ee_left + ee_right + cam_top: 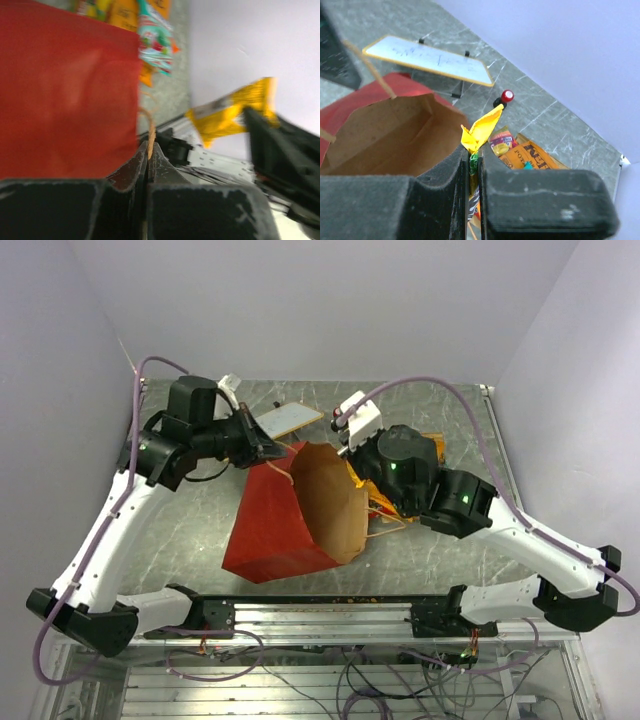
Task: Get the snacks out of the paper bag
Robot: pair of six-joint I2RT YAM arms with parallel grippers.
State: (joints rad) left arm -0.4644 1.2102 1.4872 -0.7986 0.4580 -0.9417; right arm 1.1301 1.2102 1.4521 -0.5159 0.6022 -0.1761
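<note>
Around the bag (270, 530): grey counter (190, 540), white walls (320, 310).
Bag count: one.
Left tool (148, 152): clamps handle (151, 127).
Right tool (474, 160): clamps yellow packet (481, 130).

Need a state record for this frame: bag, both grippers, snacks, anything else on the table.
paper bag: tipped over, mouth open, kraft inside showing
left gripper: shut on the bag's handle
right gripper: shut on yellow packet
snacks out: orange and multicolour packets on the table beside the bag
other: white board; red-and-black cylinder
</note>
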